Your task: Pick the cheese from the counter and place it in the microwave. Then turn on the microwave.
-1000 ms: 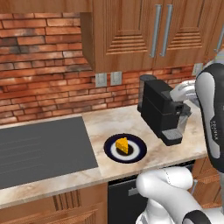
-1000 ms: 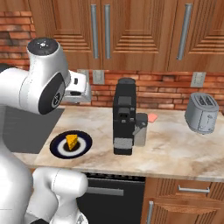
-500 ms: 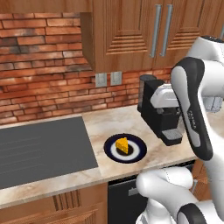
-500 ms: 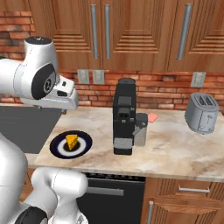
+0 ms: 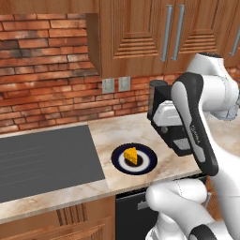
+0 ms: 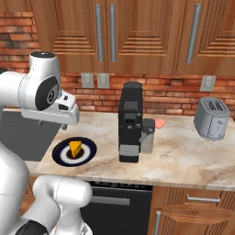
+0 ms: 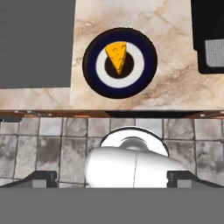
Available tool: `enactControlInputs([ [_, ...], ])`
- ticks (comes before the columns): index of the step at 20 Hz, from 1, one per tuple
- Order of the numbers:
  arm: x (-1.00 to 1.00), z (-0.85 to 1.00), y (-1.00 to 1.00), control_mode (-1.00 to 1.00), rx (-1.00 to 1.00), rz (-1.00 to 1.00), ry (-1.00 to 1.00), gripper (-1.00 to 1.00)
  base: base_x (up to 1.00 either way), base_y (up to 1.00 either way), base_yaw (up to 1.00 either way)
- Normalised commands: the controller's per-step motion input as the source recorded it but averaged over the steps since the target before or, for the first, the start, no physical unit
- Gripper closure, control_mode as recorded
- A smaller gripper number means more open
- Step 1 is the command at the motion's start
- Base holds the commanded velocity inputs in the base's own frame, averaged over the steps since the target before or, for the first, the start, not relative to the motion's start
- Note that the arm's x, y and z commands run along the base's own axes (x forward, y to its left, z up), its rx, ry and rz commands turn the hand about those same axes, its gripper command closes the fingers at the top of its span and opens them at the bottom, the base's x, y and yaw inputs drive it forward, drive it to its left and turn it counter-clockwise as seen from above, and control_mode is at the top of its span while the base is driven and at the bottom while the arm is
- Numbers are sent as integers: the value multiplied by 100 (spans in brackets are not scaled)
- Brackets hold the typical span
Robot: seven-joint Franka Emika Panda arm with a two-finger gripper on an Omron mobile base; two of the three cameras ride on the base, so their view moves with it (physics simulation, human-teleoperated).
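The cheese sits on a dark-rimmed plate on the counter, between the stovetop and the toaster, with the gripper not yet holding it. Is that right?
Not quite. The cheese on its plate lies between the stovetop and the black coffee machine; the toaster stands farther right, as the right base view shows. The rest holds: it rests on the counter, unheld.

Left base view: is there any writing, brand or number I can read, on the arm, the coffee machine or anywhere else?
Arm: a small dark marking runs along the forearm, too blurred to read.
Coffee machine: no readable label or number.
Toaster: none.
Plate and cheese: none.
Wall outlets: no text.
So nothing in these views can be quoted.
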Motion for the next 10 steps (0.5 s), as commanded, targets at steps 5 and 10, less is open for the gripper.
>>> enactControlInputs([
  [5,1,-27,5,-100,0,0,-7,-100,0,0,0],
  [10,14,-21,1,-100,0,0,-10,-100,0,0,0],
])
